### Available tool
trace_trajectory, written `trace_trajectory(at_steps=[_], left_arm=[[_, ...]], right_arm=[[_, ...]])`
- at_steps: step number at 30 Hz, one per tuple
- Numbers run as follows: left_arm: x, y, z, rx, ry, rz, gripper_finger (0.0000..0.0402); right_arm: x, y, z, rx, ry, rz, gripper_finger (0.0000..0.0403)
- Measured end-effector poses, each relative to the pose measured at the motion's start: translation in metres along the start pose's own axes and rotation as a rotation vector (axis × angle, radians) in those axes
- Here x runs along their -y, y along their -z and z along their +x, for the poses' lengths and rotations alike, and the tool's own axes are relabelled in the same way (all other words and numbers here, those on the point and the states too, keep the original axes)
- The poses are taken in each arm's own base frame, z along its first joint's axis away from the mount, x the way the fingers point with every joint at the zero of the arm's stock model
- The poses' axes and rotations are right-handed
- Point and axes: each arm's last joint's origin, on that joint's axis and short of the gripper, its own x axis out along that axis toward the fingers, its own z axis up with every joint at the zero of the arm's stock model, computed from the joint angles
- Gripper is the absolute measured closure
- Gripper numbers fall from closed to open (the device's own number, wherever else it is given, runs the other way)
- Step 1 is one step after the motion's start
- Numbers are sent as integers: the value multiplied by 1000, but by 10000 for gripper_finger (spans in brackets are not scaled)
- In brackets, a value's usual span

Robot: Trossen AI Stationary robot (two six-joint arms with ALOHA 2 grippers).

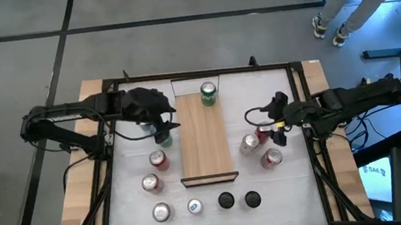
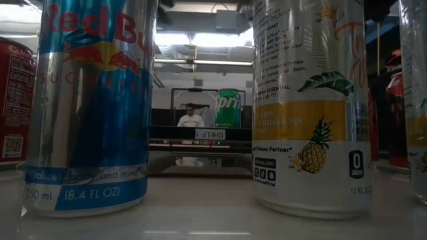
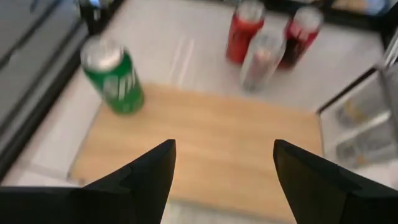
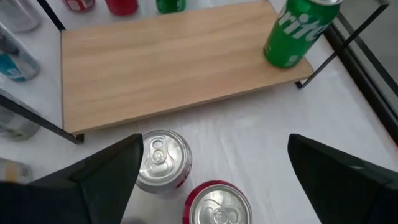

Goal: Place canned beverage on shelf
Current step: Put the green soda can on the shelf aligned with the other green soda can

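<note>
From above, the left gripper hovers at the shelf's left edge, fingers apart, empty; a Sprite can stands at the shelf's far end. The right wrist view shows the right gripper spread wide over two cans beside the shelf

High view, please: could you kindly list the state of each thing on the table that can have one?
shelf: holds one can, otherwise bare.
Sprite can: upright at one end of the shelf.
second green can: on the table beside the shelf, not on it.
left pincer: open, empty.
right pincer: open, empty, above two upright cans.
front-row cans: upright on the table.
</note>
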Motion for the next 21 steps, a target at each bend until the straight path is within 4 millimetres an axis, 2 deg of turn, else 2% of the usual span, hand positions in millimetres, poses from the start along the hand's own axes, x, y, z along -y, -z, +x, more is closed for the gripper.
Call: trace_trajectory(at_steps=[7, 21], left_arm=[[-3, 22, 9, -262, -61, -44, 140], [-1, 37, 64, -510, -170, -187, 140]], right_arm=[[-1, 2, 4, -6, 2, -3, 8], [-2, -1, 4, 21, -6, 6, 8]])
